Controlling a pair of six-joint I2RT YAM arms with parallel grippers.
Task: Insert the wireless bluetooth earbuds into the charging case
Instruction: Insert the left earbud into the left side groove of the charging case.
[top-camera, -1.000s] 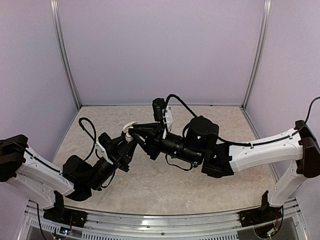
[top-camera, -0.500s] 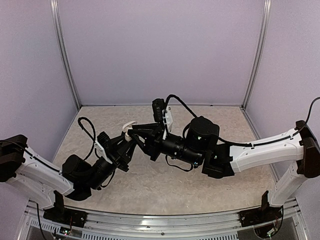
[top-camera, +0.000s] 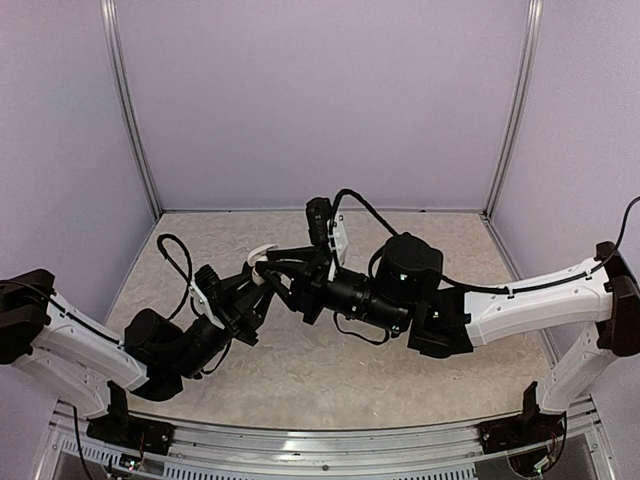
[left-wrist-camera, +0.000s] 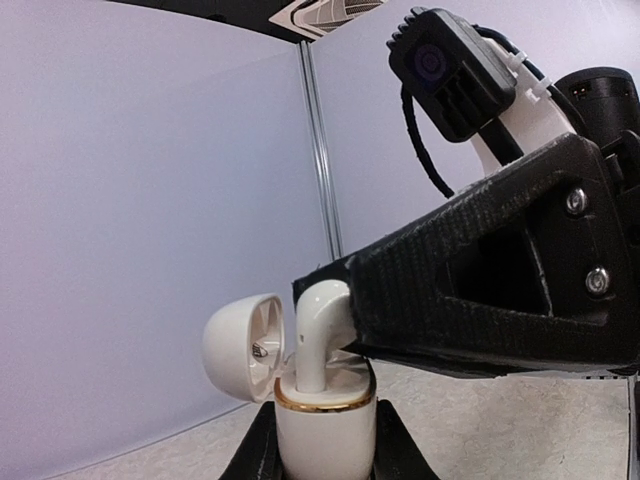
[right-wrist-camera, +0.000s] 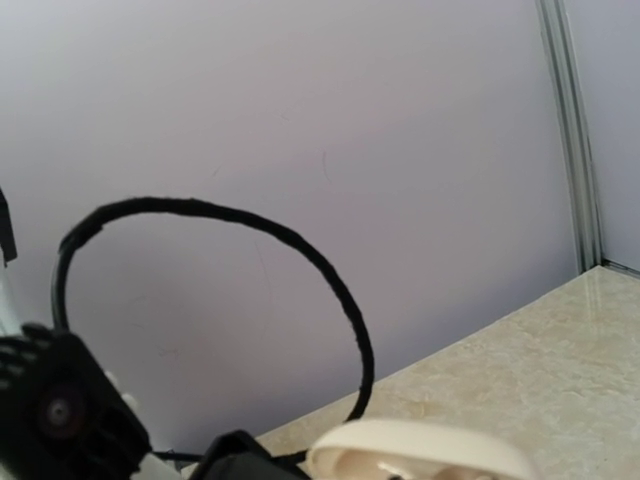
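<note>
In the left wrist view my left gripper (left-wrist-camera: 322, 445) is shut on a white charging case (left-wrist-camera: 325, 425) with a gold rim. The case stands upright and its lid (left-wrist-camera: 240, 345) is swung open to the left. A white earbud (left-wrist-camera: 315, 330) stands with its stem down in the case's slot. Its head lies against the black fingers (left-wrist-camera: 480, 290) of my right gripper, which hide part of it. From above, the right gripper (top-camera: 270, 270) meets the left gripper (top-camera: 252, 292) above the table, with the lid (top-camera: 262, 252) showing white. The right wrist view catches only the lid (right-wrist-camera: 420, 452).
A black cable (right-wrist-camera: 300, 250) loops in front of the purple back wall. The right wrist camera (left-wrist-camera: 450, 70) hangs just above the case. A speckled beige table (top-camera: 330, 370) lies under both arms, with walls on three sides.
The right arm has shifted slightly to the right, and its fingertips at the case look a little further apart. The left arm and the case have stayed in place.
</note>
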